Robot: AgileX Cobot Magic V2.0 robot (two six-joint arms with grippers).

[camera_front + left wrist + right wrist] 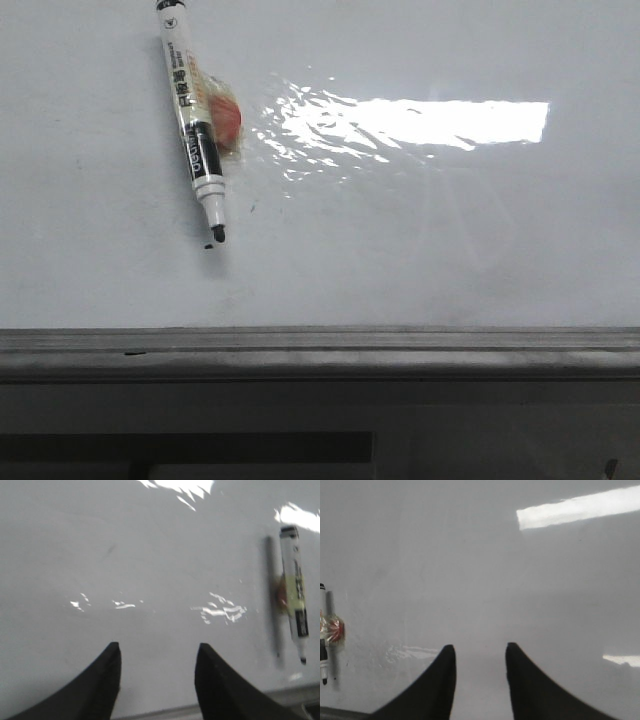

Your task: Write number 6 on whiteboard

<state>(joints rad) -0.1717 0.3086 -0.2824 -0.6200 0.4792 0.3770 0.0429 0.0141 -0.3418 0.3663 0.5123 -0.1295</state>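
From the front, a marker point(191, 120) lies on the whiteboard point(420, 240), tip touching a small black dot point(209, 245); no 6 is drawn. A grey ledge point(320, 345) edges the board. In the left wrist view, the left gripper point(157, 652) stands open above the board, marker well aside. In the right wrist view, the right gripper point(480, 655) is open too.

Left tool point(157, 667): black fingers point(107, 680) spread apart, nothing between them. Right tool point(479, 667): same, fingers point(442, 680) parted and empty. Neither arm shows in the front view.
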